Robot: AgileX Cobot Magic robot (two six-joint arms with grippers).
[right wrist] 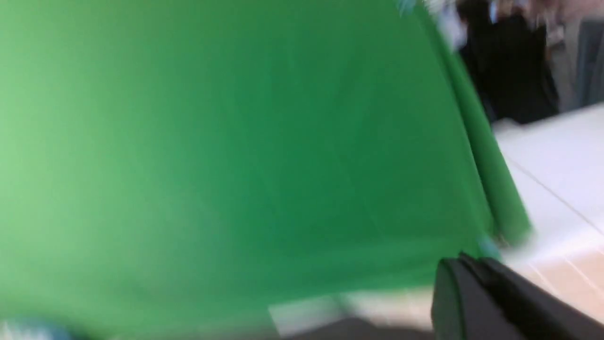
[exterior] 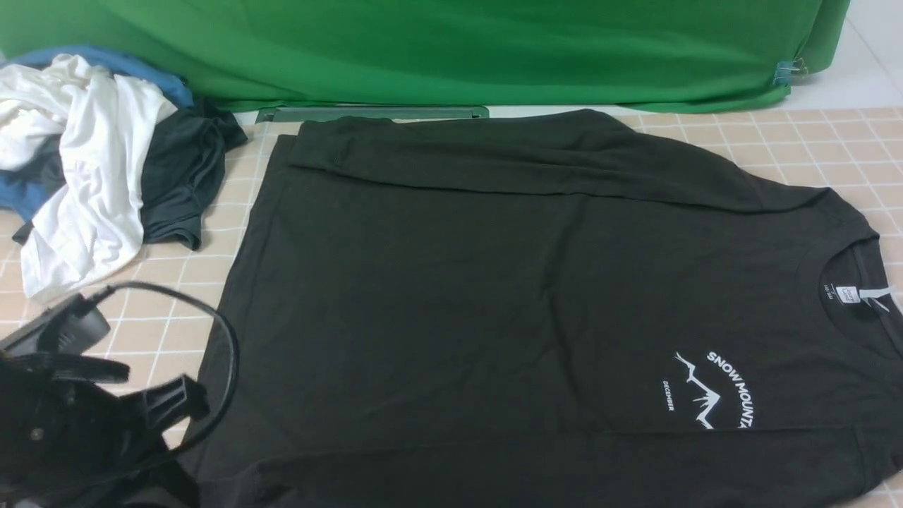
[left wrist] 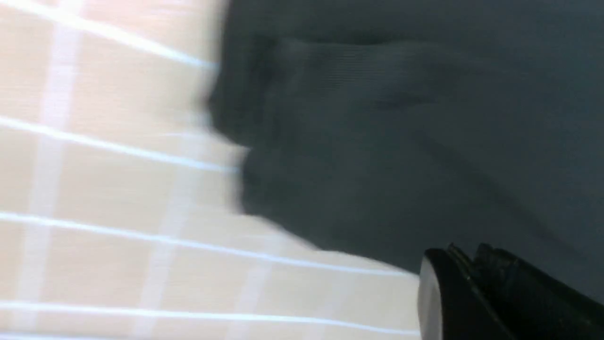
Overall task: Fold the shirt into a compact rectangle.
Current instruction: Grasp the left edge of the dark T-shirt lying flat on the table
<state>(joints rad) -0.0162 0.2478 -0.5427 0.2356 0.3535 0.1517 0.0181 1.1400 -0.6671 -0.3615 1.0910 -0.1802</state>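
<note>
The black shirt (exterior: 494, 296) lies flat on the chequered table, neck (exterior: 857, 293) to the right, white mountain print (exterior: 712, 388) facing up. Its far sleeve (exterior: 508, 152) is folded across the body along the back edge. My left gripper (exterior: 187, 402) hovers at the near left, just beside the shirt's hem edge. In the left wrist view its fingers (left wrist: 460, 259) are pressed together, empty, over the edge of the dark fabric (left wrist: 401, 141). The right gripper (right wrist: 465, 267) is outside the front view. Its blurred wrist view shows closed, empty fingers pointing at the green backdrop.
A pile of clothes sits at the far left: a white garment (exterior: 85, 162), a dark grey one (exterior: 183, 169) and blue fabric (exterior: 106, 60). The green backdrop (exterior: 458, 49) hangs behind the table. A black cable (exterior: 227, 353) loops off the left arm.
</note>
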